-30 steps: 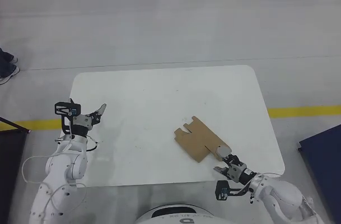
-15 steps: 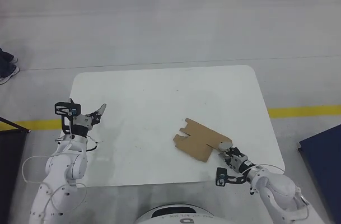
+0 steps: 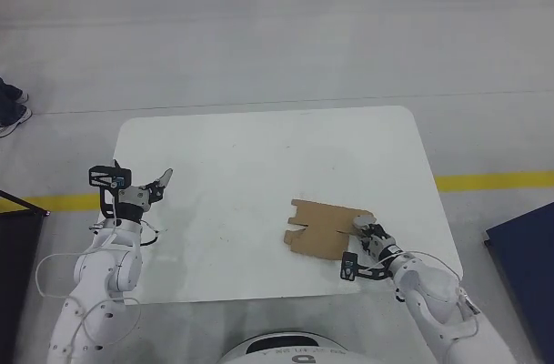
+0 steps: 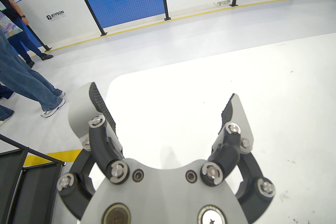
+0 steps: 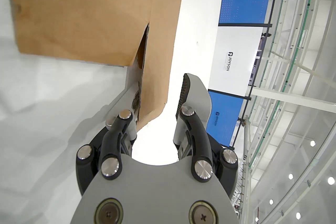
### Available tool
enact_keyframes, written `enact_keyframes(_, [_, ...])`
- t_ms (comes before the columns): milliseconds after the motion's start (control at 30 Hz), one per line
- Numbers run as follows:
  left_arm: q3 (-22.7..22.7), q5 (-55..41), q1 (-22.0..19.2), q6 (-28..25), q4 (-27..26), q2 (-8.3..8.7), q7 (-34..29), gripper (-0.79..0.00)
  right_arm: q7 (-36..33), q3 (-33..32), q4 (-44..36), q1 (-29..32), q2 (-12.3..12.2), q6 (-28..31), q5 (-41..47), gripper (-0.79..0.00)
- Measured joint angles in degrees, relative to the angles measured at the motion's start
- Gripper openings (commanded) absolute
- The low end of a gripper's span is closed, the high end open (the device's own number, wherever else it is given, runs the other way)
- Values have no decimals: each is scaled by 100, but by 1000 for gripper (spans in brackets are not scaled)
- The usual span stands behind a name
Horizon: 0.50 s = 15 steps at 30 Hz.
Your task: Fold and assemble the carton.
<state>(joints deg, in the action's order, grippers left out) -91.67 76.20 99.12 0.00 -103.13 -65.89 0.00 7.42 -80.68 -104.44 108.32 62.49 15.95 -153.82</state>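
Carton (image 3: 324, 227) flat on counter (image 3: 258, 164)
One corner flap is straddled, unclamped, by the open right tool (image 3: 366, 229); the left tool (image 4: 162, 101) is open, empty. Light, stiff board is presumed; flap edges are recommended as holds.

Top view looks down over the whole table (image 3: 258, 146); both wrist views sit close behind their jaws, sharing it.
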Motion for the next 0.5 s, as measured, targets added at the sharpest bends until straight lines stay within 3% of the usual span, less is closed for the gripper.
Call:
enact_keyframes(100, [0,0,0,0,0,0,0,0,-148,134,82,-157,20,-7,-43,-376])
enact_keyframes(200, [0,0,0,0,0,0,0,0,-208,272,157,-296,36,19,-94,-428])
enact_keyframes(233, [0,0,0,0,0,0,0,0,-225,313,182,-339,41,29,-106,-471])
enact_keyframes(267, [0,0,0,0,0,0,0,0,-259,367,217,-400,48,38,-137,-573])
enact_keyframes(300, [0,0,0,0,0,0,0,0,-291,410,244,-446,54,38,-163,-739])
enact_keyframes(333, [0,0,0,0,0,0,0,0,-319,454,270,-488,60,37,-177,-785])
enact_keyframes(500, [0,0,0,0,0,0,0,0,-336,562,258,-623,99,-129,92,-785])
